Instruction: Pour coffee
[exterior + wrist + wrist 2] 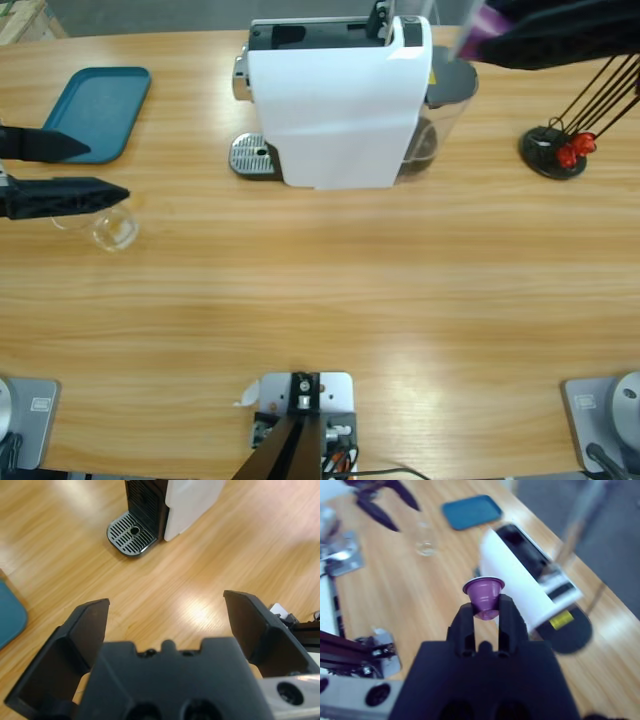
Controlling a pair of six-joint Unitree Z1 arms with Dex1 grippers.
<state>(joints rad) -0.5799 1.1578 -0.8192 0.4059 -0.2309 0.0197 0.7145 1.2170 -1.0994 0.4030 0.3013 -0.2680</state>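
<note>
A white coffee machine [338,105] stands at the back middle of the table, its metal drip grille [131,532] on its left side. My left gripper [108,172] hovers open at the table's left edge, its jaws holding nothing. An empty-looking clear glass tumbler [112,229] stands just beside its nearer jaw. My right gripper [483,612] is raised above the machine's right end, shut on a purple capsule [483,593]. The capsule [488,27] also shows in the high view. Coffee is out of view.
A teal tray [97,110] lies at the back left, behind the left gripper. A black wire capsule stand [553,150] with red capsules sits at the back right. The machine's clear water tank [440,110] is on its right.
</note>
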